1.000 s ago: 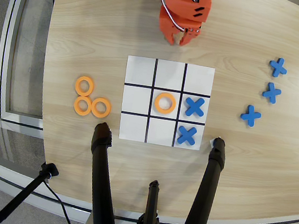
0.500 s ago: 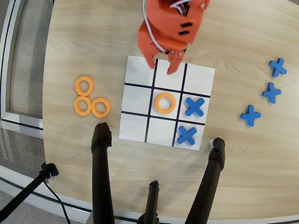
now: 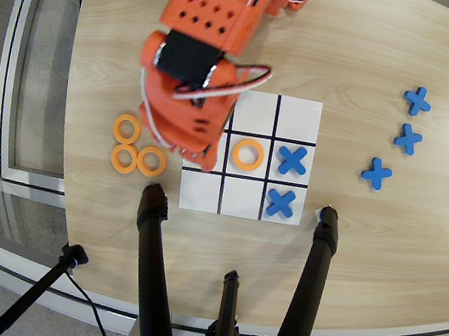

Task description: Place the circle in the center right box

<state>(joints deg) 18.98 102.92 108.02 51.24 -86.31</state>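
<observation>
Four orange rings show in the overhead view. One ring (image 3: 247,154) lies in the very middle cell of the black-lined board (image 3: 255,113). Three more rings (image 3: 127,128) (image 3: 124,158) (image 3: 151,161) lie on the table left of the board. My orange gripper (image 3: 206,162) points down over the middle row's left outer cell (image 3: 221,152) and hides most of it. The arm's body hides the jaws, so I cannot tell if they hold anything. The middle row's right outer cell holds a blue cross (image 3: 292,160).
Another blue cross (image 3: 281,202) lies in the bottom right cell. Three blue crosses (image 3: 417,101) (image 3: 408,138) (image 3: 376,173) lie on the table at right. Black stand legs (image 3: 147,267) (image 3: 315,269) rise at the table's near edge.
</observation>
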